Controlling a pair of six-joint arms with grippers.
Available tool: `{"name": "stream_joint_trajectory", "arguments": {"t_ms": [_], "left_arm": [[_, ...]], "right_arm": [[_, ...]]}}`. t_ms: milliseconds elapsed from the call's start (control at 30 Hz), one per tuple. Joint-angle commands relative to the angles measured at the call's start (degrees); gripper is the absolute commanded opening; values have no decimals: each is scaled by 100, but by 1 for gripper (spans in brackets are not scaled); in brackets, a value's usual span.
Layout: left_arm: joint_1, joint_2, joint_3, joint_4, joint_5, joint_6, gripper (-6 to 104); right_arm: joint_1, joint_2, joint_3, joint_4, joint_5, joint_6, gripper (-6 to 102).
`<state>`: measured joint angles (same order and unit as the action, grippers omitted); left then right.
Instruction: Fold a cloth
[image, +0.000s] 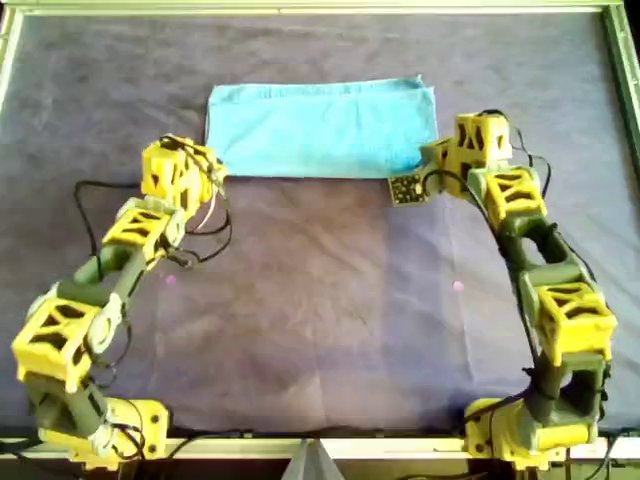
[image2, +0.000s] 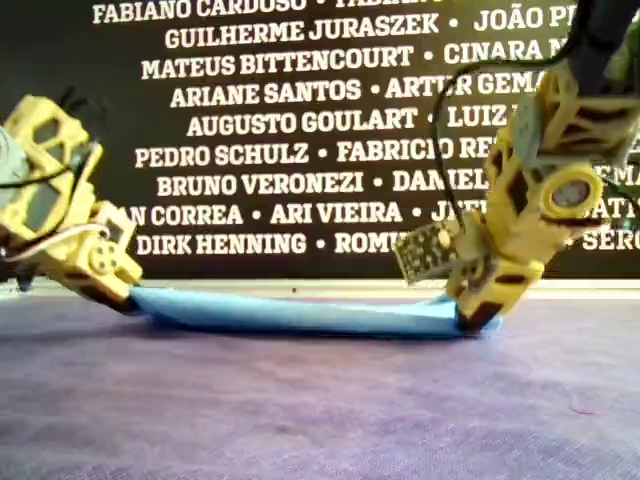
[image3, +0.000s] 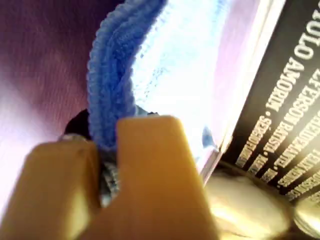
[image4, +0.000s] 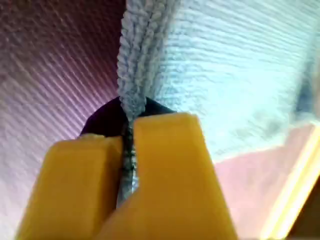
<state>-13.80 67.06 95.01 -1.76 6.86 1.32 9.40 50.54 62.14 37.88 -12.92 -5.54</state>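
The cloth (image: 320, 130) lies as a flat folded band, upper centre of the overhead view, on the table covering (image: 320, 300). One arm (image: 180, 175) meets its lower left corner and another arm (image: 470, 150) its lower right; which is which cannot be told. My first gripper (image3: 107, 165) and my second gripper (image4: 127, 165) each clamp a doubled edge.

Risks: unequal travel of the two arms would probably skew the fold. A shallow bite may release one layer.

The cloth (image: 320, 130) is a light blue, finely ribbed towel, folded into a long flat rectangle of doubled layers. It lies at the far middle of the purple-grey counter (image: 320, 300).
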Motion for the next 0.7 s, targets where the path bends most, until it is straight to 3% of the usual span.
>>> {"name": "stream_joint_trajectory", "arguments": {"t_ms": [0, 667], "left_arm": [[-88, 606, 167, 0, -18, 44, -1], [-105, 1758, 2074, 0, -9, 53, -1]], "right_arm": [[-44, 1063, 9, 360, -35, 26, -2], [53, 2092, 2057, 800, -44, -26, -2]]}}
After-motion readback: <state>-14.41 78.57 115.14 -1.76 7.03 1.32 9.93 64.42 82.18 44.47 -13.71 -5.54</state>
